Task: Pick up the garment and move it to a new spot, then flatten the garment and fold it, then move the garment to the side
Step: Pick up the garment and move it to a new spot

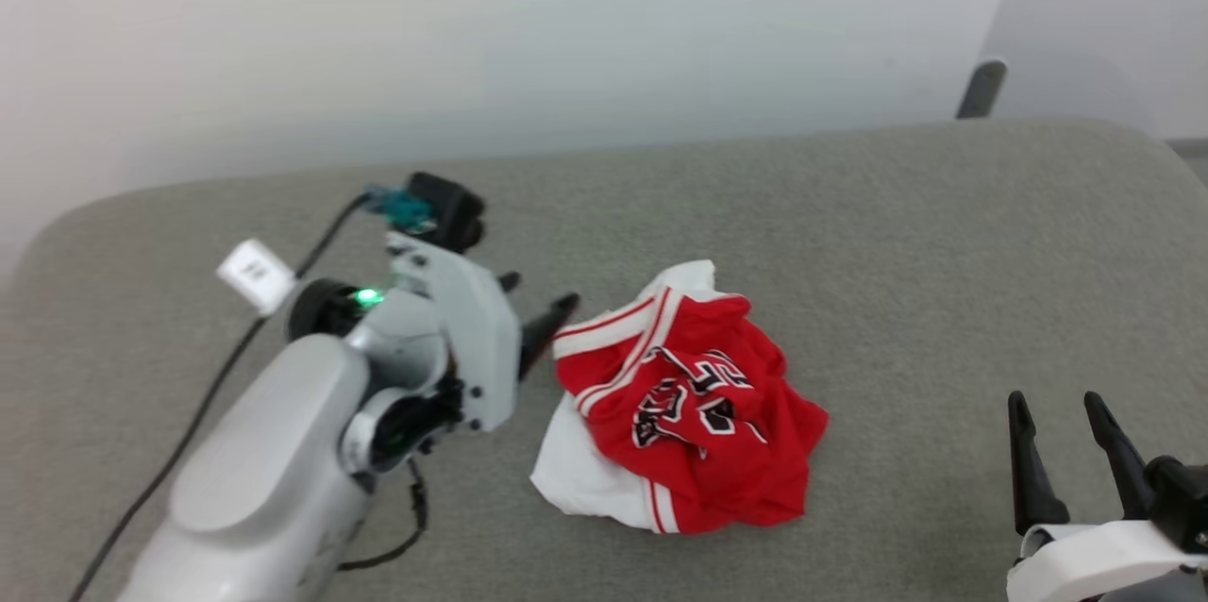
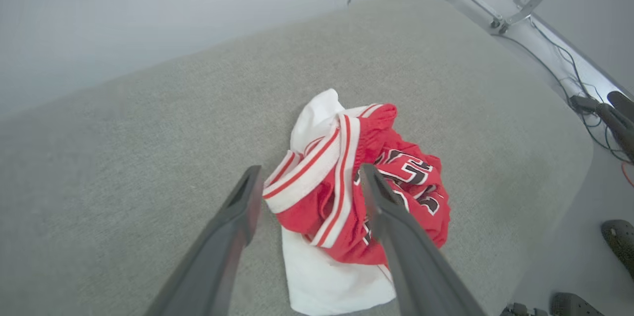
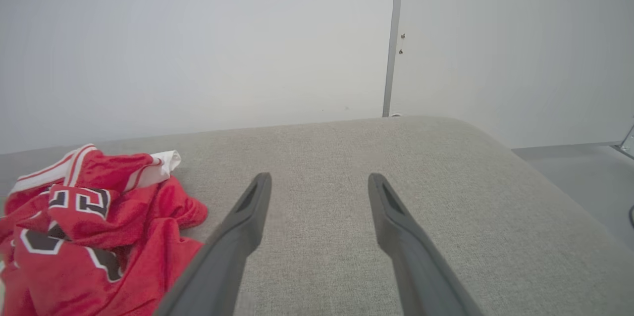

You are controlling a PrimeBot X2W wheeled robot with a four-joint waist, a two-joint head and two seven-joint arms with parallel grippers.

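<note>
Red-and-white, the garment point(image 1: 694, 413) lies crumpled on the grey cushion point(image 1: 849, 234). Just beside its striped trim point(image 1: 613, 324) hovers the left gripper point(image 1: 540, 295), fingers spread, gripping nothing. The right gripper point(image 1: 1055, 404), also spread, sits well apart, likely ready for flattening.

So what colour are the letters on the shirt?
Black with white outlines on the red shirt, clearest in the left wrist view.

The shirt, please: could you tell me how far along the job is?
Done: possibly the move; I can't confirm it. In hand: nothing; the shirt lies crumpled on the table, left claw open beside it, right claw open, apart. Remaining: flattening, folding, moving aside.
</note>
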